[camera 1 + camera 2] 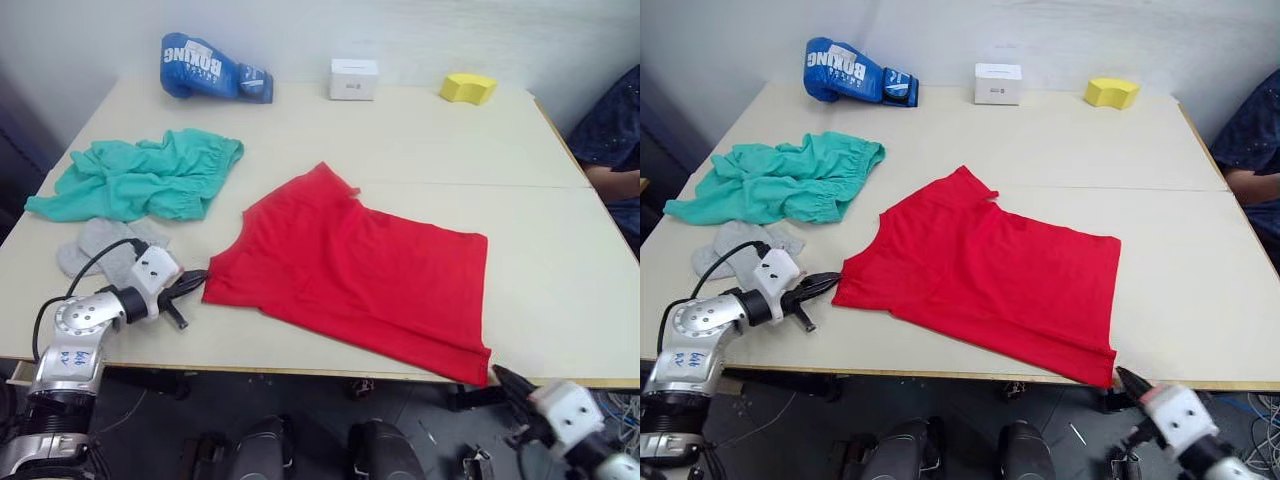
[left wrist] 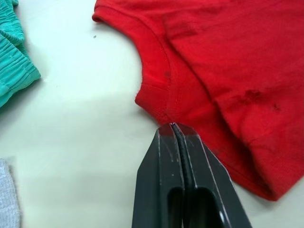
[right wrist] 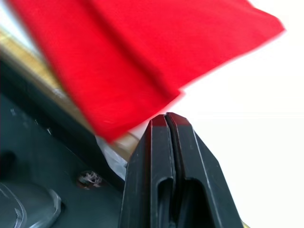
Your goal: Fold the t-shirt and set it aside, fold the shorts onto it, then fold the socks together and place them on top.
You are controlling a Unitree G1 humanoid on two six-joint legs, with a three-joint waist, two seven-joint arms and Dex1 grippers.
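We are on the first job: folding the red t-shirt (image 1: 360, 275). It lies partly folded in the middle of the table (image 1: 560, 290), with one corner hanging over the near edge. Our left gripper (image 2: 173, 126) has its fingers pressed together with nothing between them, its tip just touching the shirt's edge near the neckline. Our right gripper (image 3: 167, 116) is pressed together too, just off that hanging corner. We think both must open and pinch cloth next. The green shorts (image 1: 140, 175) lie crumpled, with the grey socks (image 1: 105, 245) beside them.
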